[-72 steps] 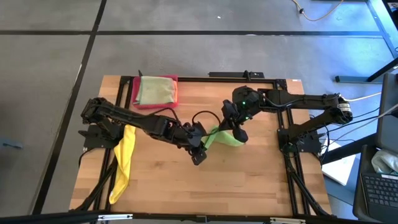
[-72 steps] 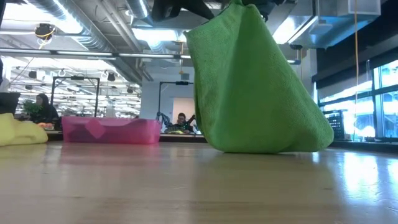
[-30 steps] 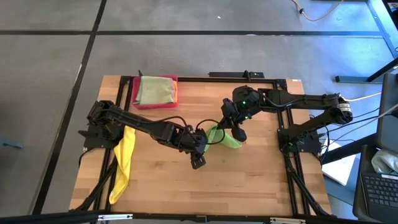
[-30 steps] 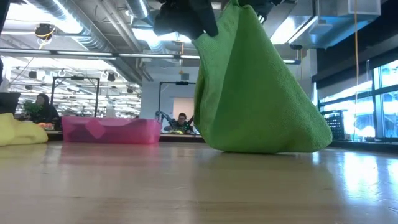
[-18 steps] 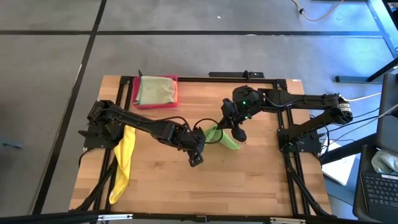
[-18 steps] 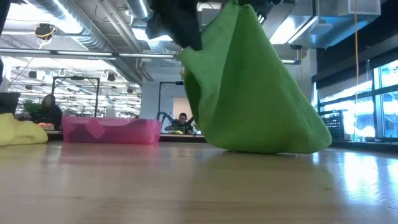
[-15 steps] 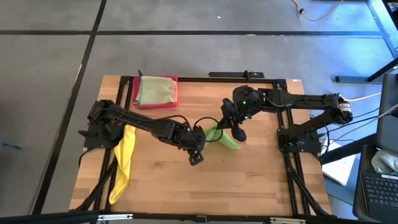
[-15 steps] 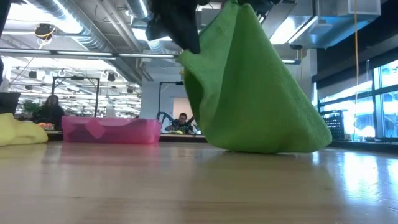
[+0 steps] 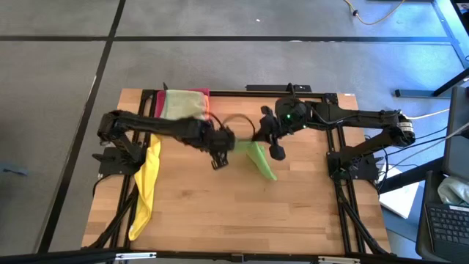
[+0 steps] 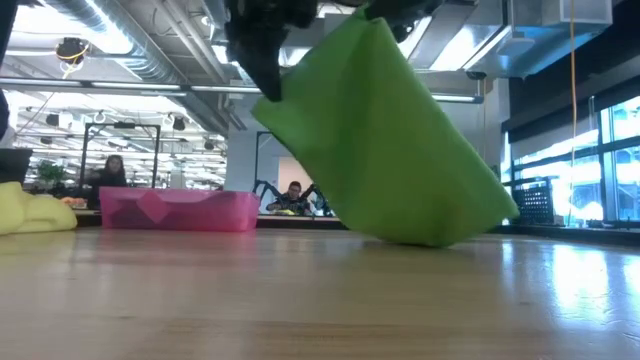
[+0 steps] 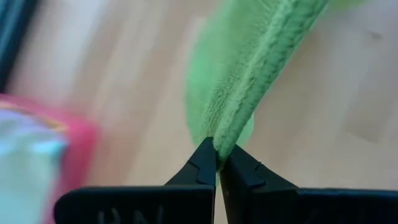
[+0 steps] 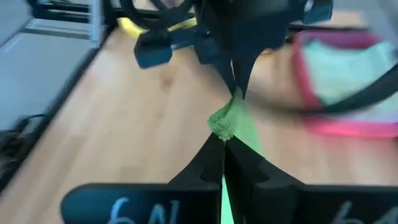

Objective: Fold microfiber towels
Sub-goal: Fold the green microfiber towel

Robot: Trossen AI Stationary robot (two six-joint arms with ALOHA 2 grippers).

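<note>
- Bright green towel (image 9: pixel 258 156) is being held up over the middle of the table (image 9: pixel 293 213), its lower end trailing on the wood.
- One edge is being pinched by the left gripper (image 11: pixel 217 160), jaws clamped together on it.
- Another edge is being gripped by the right gripper (image 12: pixel 224 142), likewise closed tight, just right of the left one.

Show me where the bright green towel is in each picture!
High view: bright green towel mid-table, between both grippers.
Low view: big green sheet hanging at centre.
Left wrist view: hem pinched in the left gripper.
Right wrist view: bunched corner in the right gripper.
Shared landmark: pink tray.
</note>
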